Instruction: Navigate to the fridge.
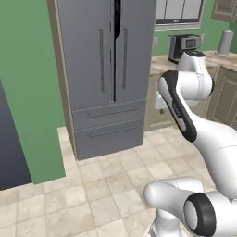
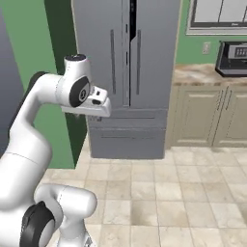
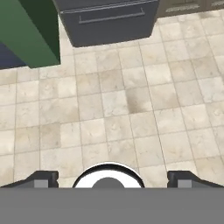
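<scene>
The fridge point(image 1: 88, 69) is a tall grey French-door unit with two long bar handles, a black centre strip and two wide drawers, standing straight ahead across a stretch of tiled floor. It also rises ahead in the right base view point(image 2: 154, 58), and its bottom drawer point(image 3: 109, 22) lies at the top of the hand view. My gripper point(image 3: 112, 178) points down at the floor tiles, open, with nothing between its fingertips point(image 3: 41, 178). The hand point(image 2: 94, 103) hangs in front of the fridge's drawers, well short of them.
A green wall panel point(image 1: 28, 92) juts out left of the fridge, with a dark surface point(image 1: 9, 148) beyond it. To the right runs a beige counter point(image 2: 202, 75) over cabinets point(image 2: 198, 116), carrying a coffee machine point(image 1: 183, 46). Beige tiled floor point(image 2: 159, 193) lies between me and the fridge.
</scene>
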Available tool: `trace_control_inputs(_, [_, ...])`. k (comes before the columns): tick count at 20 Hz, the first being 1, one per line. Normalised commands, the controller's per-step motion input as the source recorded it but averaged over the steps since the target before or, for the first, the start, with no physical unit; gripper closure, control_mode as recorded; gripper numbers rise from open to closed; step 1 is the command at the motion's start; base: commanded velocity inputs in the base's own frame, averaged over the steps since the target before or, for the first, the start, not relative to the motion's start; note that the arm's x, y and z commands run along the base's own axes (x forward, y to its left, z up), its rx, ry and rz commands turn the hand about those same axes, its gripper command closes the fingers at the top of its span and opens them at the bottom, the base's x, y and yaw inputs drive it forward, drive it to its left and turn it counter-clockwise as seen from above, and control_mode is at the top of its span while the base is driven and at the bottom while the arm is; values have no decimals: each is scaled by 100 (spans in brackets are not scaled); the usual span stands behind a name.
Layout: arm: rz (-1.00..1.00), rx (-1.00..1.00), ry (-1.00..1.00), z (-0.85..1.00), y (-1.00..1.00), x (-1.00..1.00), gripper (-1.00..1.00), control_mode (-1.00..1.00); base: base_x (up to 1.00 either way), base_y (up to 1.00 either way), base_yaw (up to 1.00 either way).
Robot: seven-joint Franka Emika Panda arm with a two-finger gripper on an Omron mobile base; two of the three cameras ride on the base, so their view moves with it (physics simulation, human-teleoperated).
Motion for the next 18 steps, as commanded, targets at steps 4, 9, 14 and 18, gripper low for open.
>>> trace_control_inputs(4, [0,0,0,0,0,0,-100,100,7,10,2])
trace_control_inputs(9, [0,0,0,0,0,0,-100,100,85,-40,1])
trace_control_inputs(14, [0,0,0,0,0,0,-100,100,95,-19,0])
trace_control_inputs(18, [0,0,0,0,0,0,-100,100,65,7,0])
